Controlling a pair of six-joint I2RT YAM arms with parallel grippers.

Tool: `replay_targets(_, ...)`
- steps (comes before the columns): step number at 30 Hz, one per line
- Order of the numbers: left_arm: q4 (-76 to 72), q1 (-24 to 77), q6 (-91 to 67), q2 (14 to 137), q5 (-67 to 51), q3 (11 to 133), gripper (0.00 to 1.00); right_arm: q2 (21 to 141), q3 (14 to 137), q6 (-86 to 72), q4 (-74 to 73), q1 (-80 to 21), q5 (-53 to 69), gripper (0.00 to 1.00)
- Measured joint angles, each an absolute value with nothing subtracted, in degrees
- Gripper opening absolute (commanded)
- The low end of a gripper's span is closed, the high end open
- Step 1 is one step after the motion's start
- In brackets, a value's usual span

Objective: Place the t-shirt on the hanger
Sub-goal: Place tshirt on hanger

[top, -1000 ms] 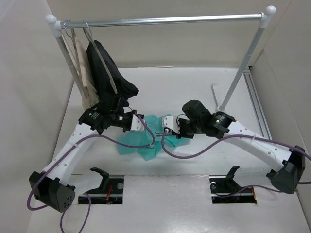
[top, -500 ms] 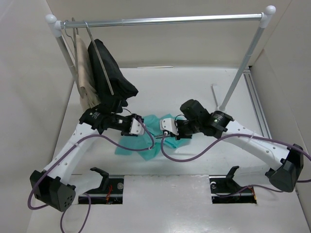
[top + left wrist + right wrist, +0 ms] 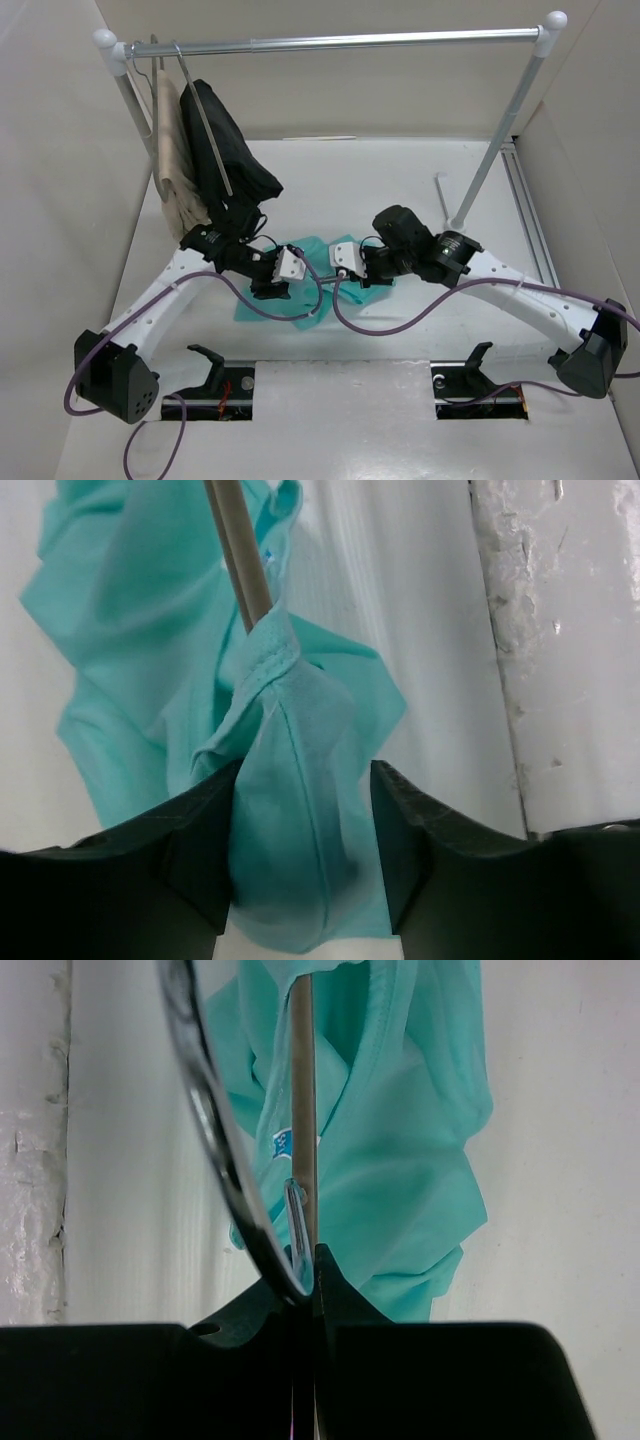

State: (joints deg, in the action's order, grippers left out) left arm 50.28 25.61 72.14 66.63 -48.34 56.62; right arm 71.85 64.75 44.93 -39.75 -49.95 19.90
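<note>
Tabletop [image 3: 400, 180]: hanger [image 3: 303, 1090] partly inside tee [image 3: 400, 1160]

White table [image 3: 400, 180] boxed in by plain beige walls [image 3: 50, 200] at back and both sides; light even and diffuse, shadows soft. Clothes rack stands on the table: chrome rail [image 3: 350, 41] across the top with white ball caps [image 3: 555, 20], slanted post [image 3: 495, 140] at right, beige garment [image 3: 172, 170] and black garment [image 3: 225, 150] hung at the rail's left end. Aluminium track [image 3: 530, 215] along the table's right edge, two cutouts [image 3: 235, 385] in the near strip.
</note>
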Motion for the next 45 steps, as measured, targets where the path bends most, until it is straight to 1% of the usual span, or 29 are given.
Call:
replay_targets(1,49.5,26.1,71.0,66.7,-47.6,56.0,0.28,71.8,64.8,44.9,-39.5,-50.0,20.0,0.0)
replay_targets(5,44.9,27.7,67.2,66.7,-44.7,53.1,0.28,71.7,64.8,44.8,-38.9,-50.0,20.1,0.0)
replay_targets(6,44.2,27.7,66.6,66.7,-44.3,52.8,0.27,71.7,64.8,44.8,-38.8,-50.0,20.1,0.0)
replay_targets(7,43.4,27.7,66.0,66.7,-44.1,52.5,0.24,71.7,64.8,44.8,-38.6,-50.0,20.1,0.0)
replay_targets(8,42.5,27.9,65.5,66.6,-43.8,52.3,0.17,71.8,64.8,44.8,-38.5,-50.0,20.2,0.0)
replay_targets(12,39.9,28.0,63.2,66.2,-43.3,51.7,0.12,72.1,64.9,44.5,-38.3,-49.9,20.1,0.0)
replay_targets(14,38.3,28.0,61.7,65.2,-43.9,51.2,0.02,72.5,65.0,44.6,-38.0,-49.9,20.1,0.0)
replay_targets(15,37.8,28.0,60.9,64.6,-43.8,51.1,0.0,72.8,65.2,44.5,-38.0,-49.9,20.1,0.0)
replay_targets(19,35.5,27.6,58.3,62.1,-43.4,50.2,0.0,73.3,65.9,44.3,-37.9,-49.8,19.7,0.0)
replay_targets(20,35.1,27.6,57.8,61.9,-43.4,49.9,0.0,73.3,66.0,44.3,-37.9,-49.8,19.5,0.11)
replay_targets(21,34.6,27.6,57.1,61.8,-43.3,49.6,0.0,73.3,66.1,44.3,-37.9,-49.8,19.2,0.25)
replay_targets(22,33.8,27.6,56.0,61.8,-43.1,49.1,0.0,73.5,66.1,44.0,-37.9,-49.8,18.6,0.42)
replay_targets(23,32.3,27.7,54.3,61.8,-43.0,48.8,0.0,73.7,66.1,43.7,-37.6,-49.5,18.1,0.62)
replay_targets(26,29.6,28.2,49.4,62.1,-41.5,47.9,0.0,75.0,66.6,40.8,-37.1,-47.4,17.0,0.71)
replay_targets(27,28.1,28.3,47.2,62.1,-40.6,47.3,0.0,75.1,66.7,39.0,-36.7,-45.6,16.7,0.81)
replay_targets(28,26.7,28.3,45.1,62.1,-39.5,46.7,0.0,74.8,66.7,36.9,-36.2,-43.6,16.3,0.85)
replay_targets(30,24.1,28.3,40.6,62.0,-37.5,45.0,0.0,73.2,66.7,32.6,-34.4,-38.5,15.3,0.87)
replay_targets(34,20.9,28.3,32.7,60.9,-33.2,42.3,0.0,66.6,66.7,23.2,-30.4,-31.4,11.6,0.87)
replay_targets(37,18.1,28.0,27.6,59.1,-30.0,41.5,0.0,63.2,66.6,17.3,-29.4,-31.1,9.3,0.82)
replay_targets(39,16.0,28.0,25.1,57.6,-28.6,40.9,0.0,62.1,64.7,13.6,-27.6,-31.2,9.2,0.7)
replay_targets(40,15.4,27.9,24.2,56.9,-28.0,40.7,0.0,61.9,63.0,11.9,-26.7,-31.2,9.5,0.62)
replay_targets(41,14.5,27.9,23.3,56.3,-27.5,40.3,0.0,61.8,60.8,10.4,-25.5,-31.6,9.7,0.48)
replay_targets(42,13.8,27.9,22.5,55.7,-27.1,39.9,0.0,61.9,58.5,9.2,-24.4,-32.2,10.1,0.42)
replay_targets(43,13.5,27.9,21.9,55.2,-26.8,39.6,0.0,62.3,56.5,8.2,-24.3,-33.1,10.6,0.38)
replay_targets(44,12.9,27.9,21.4,54.6,-26.6,39.3,0.0,62.9,54.8,7.3,-24.2,-34.3,11.2,0.37)
replay_targets(45,12.5,27.9,20.9,54.1,-26.5,39.0,0.0,63.6,53.4,6.6,-23.6,-35.6,11.9,0.39)
